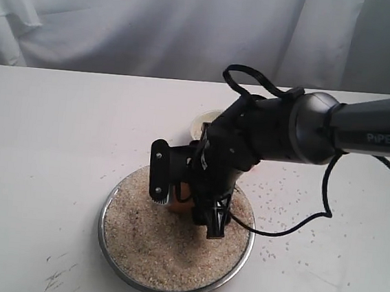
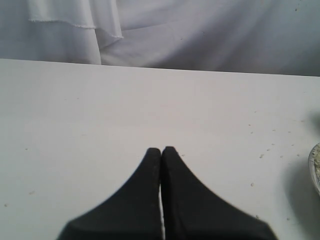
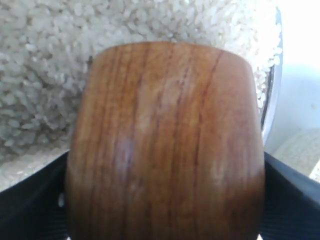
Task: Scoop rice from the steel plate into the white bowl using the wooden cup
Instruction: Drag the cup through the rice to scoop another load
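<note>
Right gripper [image 1: 184, 210]: jaws spread wide and clamped on the wooden cup [image 3: 165, 145], with one black finger [image 3: 30, 205] against each flank. The cup sits low at the surface of the rice [image 1: 151, 242], in the far half of the steel plate [image 1: 104, 228]; contact with the grains cannot be confirmed.

Obstructions: the white bowl [image 1: 202, 124] stands just beyond the plate's far rim, largely hidden by the arm. One black cable [image 1: 298, 225] loops over the table [image 1: 44, 138] right of the plate, among loose grains [image 1: 273, 195].

Count: one cup, one plate, one bowl, two grippers.

Left gripper [image 2: 161, 151]: fingertips pressed together, empty, over bare table.

Clearance: open table lies left of the plate; a white curtain [image 1: 124, 22] bounds the far edge.
</note>
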Motion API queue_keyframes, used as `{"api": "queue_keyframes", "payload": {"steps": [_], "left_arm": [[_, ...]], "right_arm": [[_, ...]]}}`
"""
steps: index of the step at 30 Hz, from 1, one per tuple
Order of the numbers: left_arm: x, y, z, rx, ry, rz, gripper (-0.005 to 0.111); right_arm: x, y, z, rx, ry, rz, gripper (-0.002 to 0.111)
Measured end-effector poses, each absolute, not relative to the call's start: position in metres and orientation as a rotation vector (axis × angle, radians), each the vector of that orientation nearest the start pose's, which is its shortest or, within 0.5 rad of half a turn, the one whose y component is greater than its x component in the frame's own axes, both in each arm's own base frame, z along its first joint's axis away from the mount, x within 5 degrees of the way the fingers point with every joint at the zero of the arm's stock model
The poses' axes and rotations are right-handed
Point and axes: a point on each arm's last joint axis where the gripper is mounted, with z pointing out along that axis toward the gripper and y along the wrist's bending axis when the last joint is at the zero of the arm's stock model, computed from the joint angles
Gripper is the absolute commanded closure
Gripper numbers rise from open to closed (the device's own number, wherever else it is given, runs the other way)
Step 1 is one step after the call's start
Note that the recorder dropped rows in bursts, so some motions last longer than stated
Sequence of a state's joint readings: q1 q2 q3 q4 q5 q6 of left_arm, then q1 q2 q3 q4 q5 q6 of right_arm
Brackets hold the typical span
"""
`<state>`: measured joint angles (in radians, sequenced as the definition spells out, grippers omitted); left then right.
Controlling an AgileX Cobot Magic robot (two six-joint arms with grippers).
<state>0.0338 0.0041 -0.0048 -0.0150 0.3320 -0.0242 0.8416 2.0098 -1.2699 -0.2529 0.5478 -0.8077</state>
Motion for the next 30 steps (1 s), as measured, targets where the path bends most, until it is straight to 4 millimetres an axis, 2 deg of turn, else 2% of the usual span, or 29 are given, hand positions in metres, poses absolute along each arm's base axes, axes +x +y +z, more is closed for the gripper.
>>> {"api": "queue_keyframes", "payload": {"steps": [8,18,24,30], "left_arm": [[0.054,0.001,0.185,-0.062,1.814,-0.008,0.107],[0.054,0.001,0.185,-0.062,1.814,-0.008,0.107],[0.054,0.001,0.185,-0.062,1.814,-0.008,0.107],[0.054,0.001,0.185,-0.062,1.814,-0.008,0.107]], "right_arm": [[0.283,0.285,0.143,-2.172,1.704,-0.056,0.108],[0.298,0.275,0.146,-2.059,1.719,0.149,0.108],[0.302,0.268,0.146,-2.059,1.721,0.202,0.108],[0.303,0.264,0.149,-2.06,1.683,0.349,0.108]]}}
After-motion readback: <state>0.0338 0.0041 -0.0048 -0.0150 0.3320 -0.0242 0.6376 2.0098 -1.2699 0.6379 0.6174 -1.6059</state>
